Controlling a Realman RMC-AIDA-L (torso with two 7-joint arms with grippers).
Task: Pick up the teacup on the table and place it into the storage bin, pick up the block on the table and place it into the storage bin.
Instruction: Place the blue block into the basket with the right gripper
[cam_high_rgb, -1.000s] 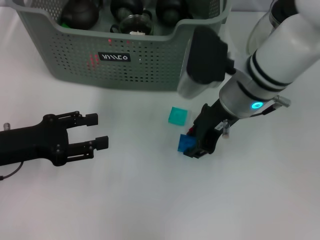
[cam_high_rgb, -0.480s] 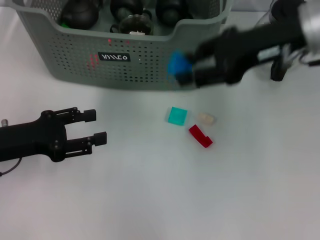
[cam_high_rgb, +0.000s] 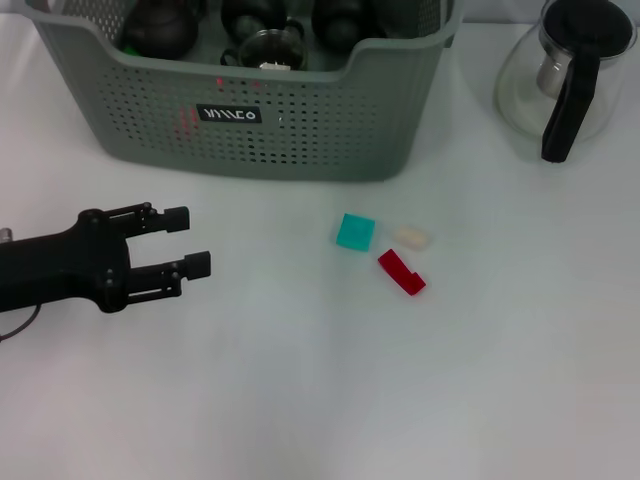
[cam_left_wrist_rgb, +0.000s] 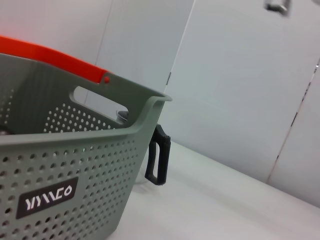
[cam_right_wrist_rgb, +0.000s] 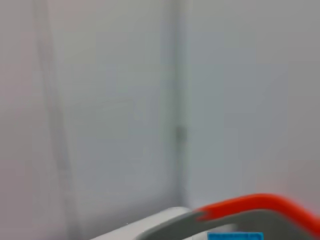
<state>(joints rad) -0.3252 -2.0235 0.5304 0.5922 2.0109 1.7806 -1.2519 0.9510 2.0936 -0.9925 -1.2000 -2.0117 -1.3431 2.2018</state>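
The grey-green storage bin (cam_high_rgb: 300, 125) stands at the back of the table and fills the left half of the left wrist view (cam_left_wrist_rgb: 75, 165). Dark round vessels (cam_high_rgb: 160, 30) and a glass cup (cam_high_rgb: 265, 45) sit inside it. No teacup shows on the table. A teal block (cam_high_rgb: 355, 231), a small beige block (cam_high_rgb: 410, 237) and a red block (cam_high_rgb: 401, 271) lie in front of the bin. My left gripper (cam_high_rgb: 190, 240) rests open and empty at the left, well away from the blocks. My right gripper is out of view. The right wrist view shows a wall, an orange handle (cam_right_wrist_rgb: 260, 202) and a blue strip (cam_right_wrist_rgb: 235, 236) at its edge.
A glass carafe (cam_high_rgb: 530, 85) with a black handle (cam_high_rgb: 570, 100) stands at the back right, beside the bin; its handle (cam_left_wrist_rgb: 157, 162) also shows past the bin's corner in the left wrist view.
My right arm lifted the blue block off the table, carried it up toward the bin and left the head view. The red and beige blocks are now uncovered. The left gripper drifted slightly.
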